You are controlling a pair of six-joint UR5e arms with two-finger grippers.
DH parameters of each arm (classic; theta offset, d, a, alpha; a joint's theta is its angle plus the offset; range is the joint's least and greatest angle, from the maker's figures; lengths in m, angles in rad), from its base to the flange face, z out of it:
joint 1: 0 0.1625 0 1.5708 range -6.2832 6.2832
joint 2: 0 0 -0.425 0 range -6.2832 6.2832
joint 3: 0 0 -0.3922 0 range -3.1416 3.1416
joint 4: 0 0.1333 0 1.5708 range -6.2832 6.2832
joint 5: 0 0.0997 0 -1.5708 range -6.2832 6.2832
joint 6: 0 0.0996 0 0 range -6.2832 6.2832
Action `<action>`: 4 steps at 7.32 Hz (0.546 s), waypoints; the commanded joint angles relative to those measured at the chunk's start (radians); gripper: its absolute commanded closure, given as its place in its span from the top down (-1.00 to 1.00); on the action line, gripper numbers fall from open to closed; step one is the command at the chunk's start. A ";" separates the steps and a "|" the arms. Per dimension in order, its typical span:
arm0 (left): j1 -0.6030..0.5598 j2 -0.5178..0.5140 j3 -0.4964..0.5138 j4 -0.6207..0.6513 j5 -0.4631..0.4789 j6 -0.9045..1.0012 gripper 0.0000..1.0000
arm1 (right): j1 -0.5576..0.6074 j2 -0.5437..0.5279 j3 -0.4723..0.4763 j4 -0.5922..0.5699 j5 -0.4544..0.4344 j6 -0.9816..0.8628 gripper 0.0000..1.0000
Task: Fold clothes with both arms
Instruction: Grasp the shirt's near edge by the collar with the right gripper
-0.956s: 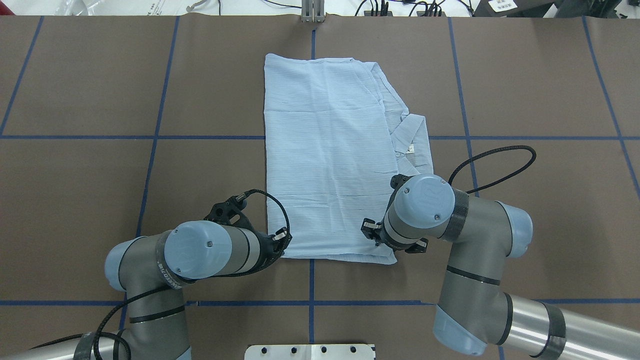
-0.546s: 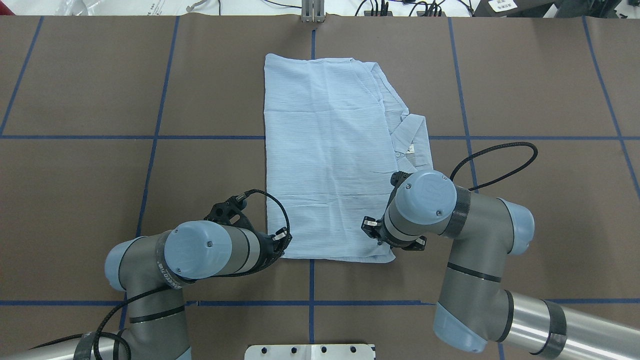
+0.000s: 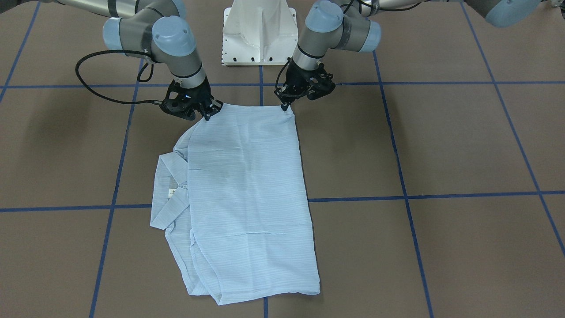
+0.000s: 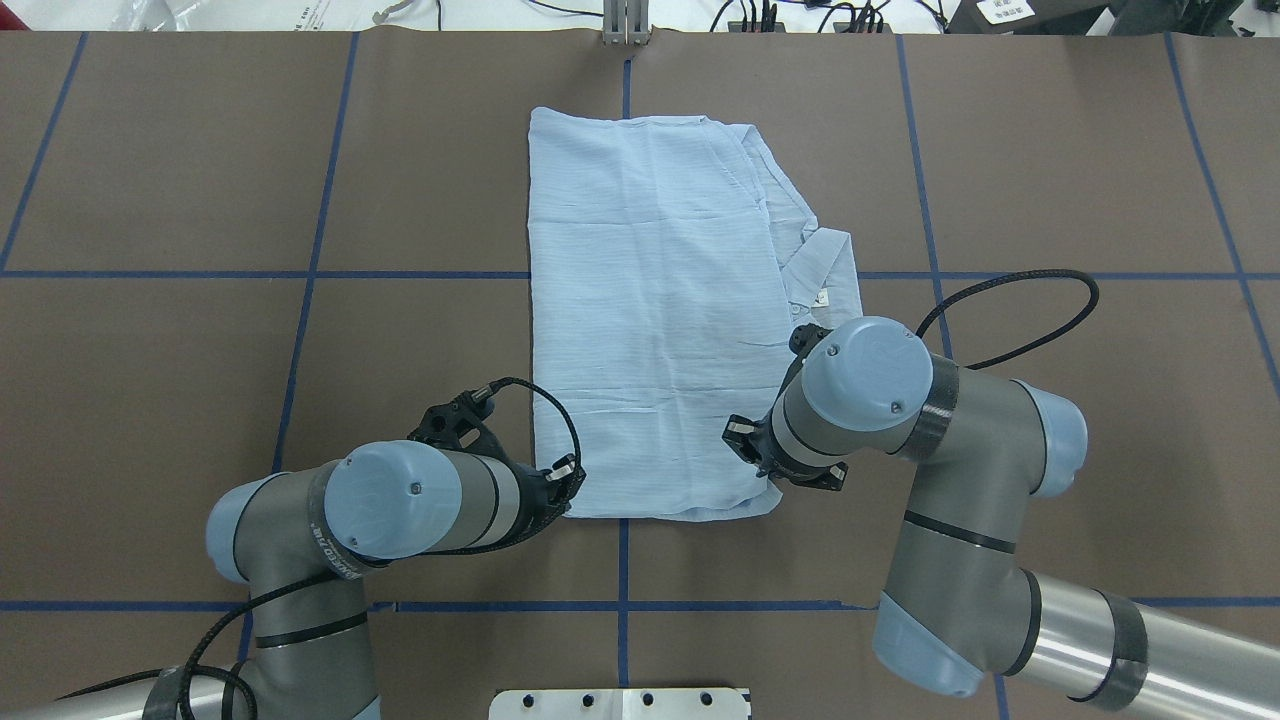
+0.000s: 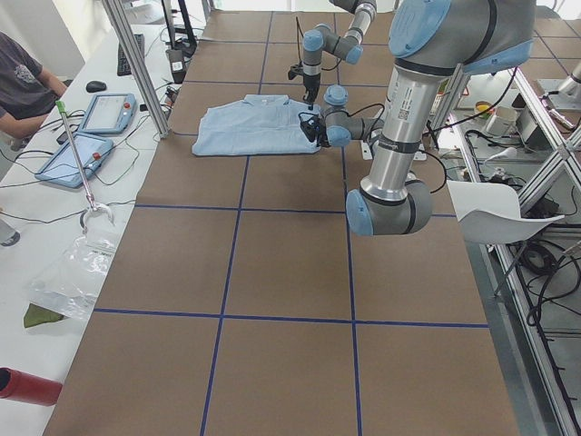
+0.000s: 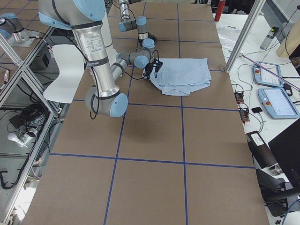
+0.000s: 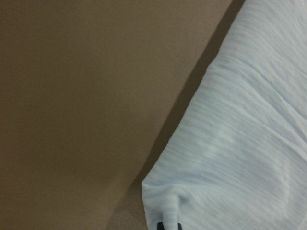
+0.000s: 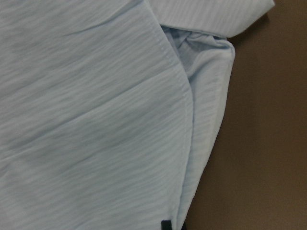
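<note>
Gripping the shirt [image 4: 650,320] at its two near corners, I hold my left tool [image 3: 285,105] clamped on the 7 o'clock corner and my right tool [image 3: 211,113] clamped on the 5 o'clock corner, as read in the overhead view. The shirt lies flat on the table [image 4: 1050,150], folded into a long rectangle running toward 12 o'clock. Its collar [image 4: 825,270] protrudes at the 3 o'clock edge. Fabric bunches at the left tool's tip.

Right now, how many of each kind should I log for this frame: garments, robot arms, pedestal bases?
shirt: 1
robot arms: 2 (left arm, right arm)
white pedestal base: 1
Total: 4
</note>
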 commanded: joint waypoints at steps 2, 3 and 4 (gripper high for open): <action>0.002 0.030 -0.071 0.016 0.003 0.002 -1.00 | -0.003 -0.009 0.086 0.001 0.027 0.003 -1.00; 0.005 0.037 -0.106 0.023 0.003 0.000 -1.00 | -0.002 -0.021 0.124 0.001 0.043 0.003 -1.00; 0.018 0.036 -0.161 0.085 0.002 0.000 -1.00 | 0.000 -0.038 0.173 0.001 0.065 0.003 -1.00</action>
